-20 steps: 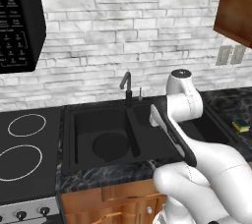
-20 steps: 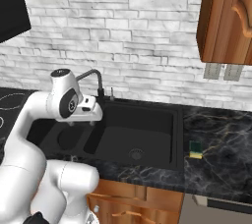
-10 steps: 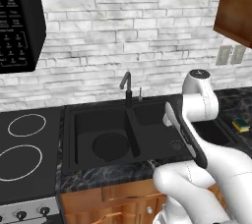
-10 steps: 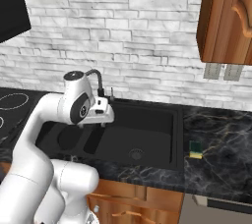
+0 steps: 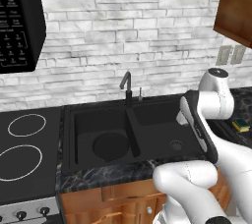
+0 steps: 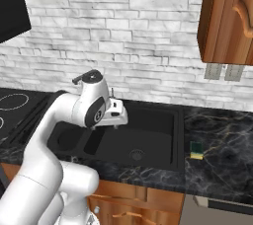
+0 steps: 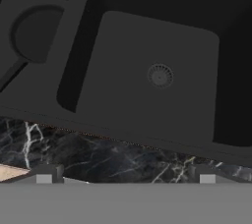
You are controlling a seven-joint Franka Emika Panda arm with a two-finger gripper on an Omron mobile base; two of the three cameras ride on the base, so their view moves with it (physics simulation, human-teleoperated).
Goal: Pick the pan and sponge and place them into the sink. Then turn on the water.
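The black pan (image 5: 110, 145) lies in the left basin of the black double sink (image 5: 69, 120); the hand view shows the pan (image 7: 35, 34) at upper left with its handle running to the lower left. The yellow, green-topped sponge (image 6: 196, 150) sits on the dark marble counter just right of the sink, also seen as the sponge (image 5: 241, 125) past the arm. My gripper (image 6: 118, 123) hangs over the sink's right basin, pointing down. Its fingertips (image 7: 44, 175) stand wide apart, so the gripper (image 7: 125, 176) is open and holds nothing. No water runs from the faucet (image 5: 127, 84).
The right basin's round drain (image 7: 160, 75) lies below the hand. A black stovetop (image 5: 27, 142) with white-ringed burners adjoins the sink on the left, under a microwave (image 5: 17, 21). A wooden wall cabinet (image 6: 227, 17) hangs at the upper right.
The arm has swung rightward, from near the faucet and the sink's divider to above the right basin. The jaws stayed open. Pan and sponge have not moved.
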